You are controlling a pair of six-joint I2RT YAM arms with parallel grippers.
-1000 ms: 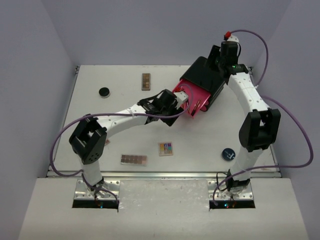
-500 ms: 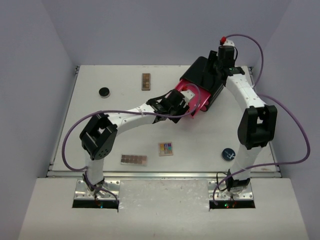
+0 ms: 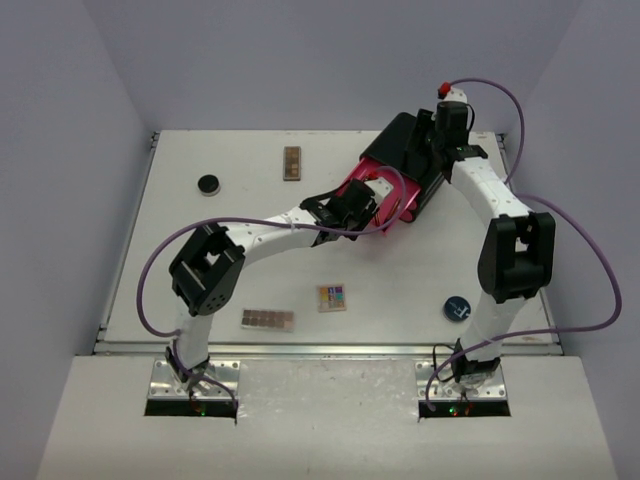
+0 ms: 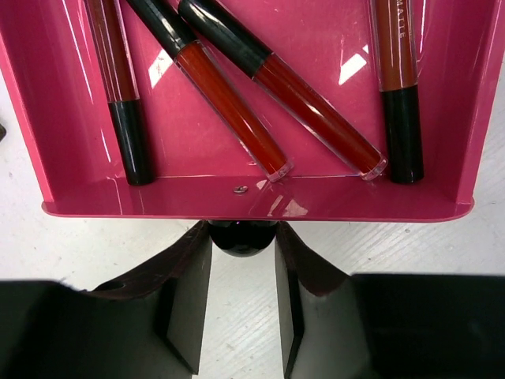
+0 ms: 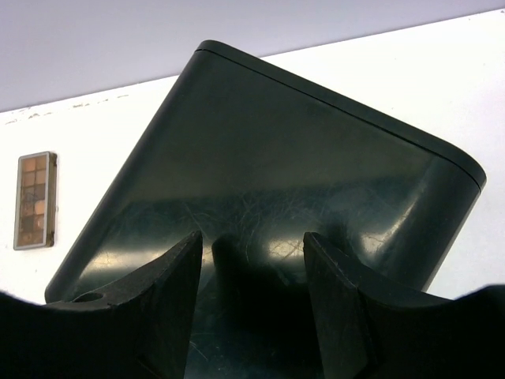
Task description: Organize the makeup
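The pink drawer (image 4: pixel 237 201) is pulled out of the black box (image 3: pixel 405 145) and holds several dark red lip gloss tubes. My left gripper (image 4: pixel 242 230) is shut on the drawer's round black knob (image 4: pixel 242 245); in the top view it (image 3: pixel 370 198) is at the drawer's front. My right gripper (image 5: pixel 252 241) is open, its fingers resting on the box top (image 5: pixel 276 150). A brown palette (image 3: pixel 292 162), a round black compact (image 3: pixel 208 184), a second brown palette (image 3: pixel 268 319) and a multicoloured palette (image 3: pixel 332 298) lie on the table.
A round dark blue compact (image 3: pixel 457 308) lies near the right arm's base. The far brown palette also shows in the right wrist view (image 5: pixel 35 200). The white table (image 3: pixel 180 270) ends at a metal front edge; grey walls stand around it.
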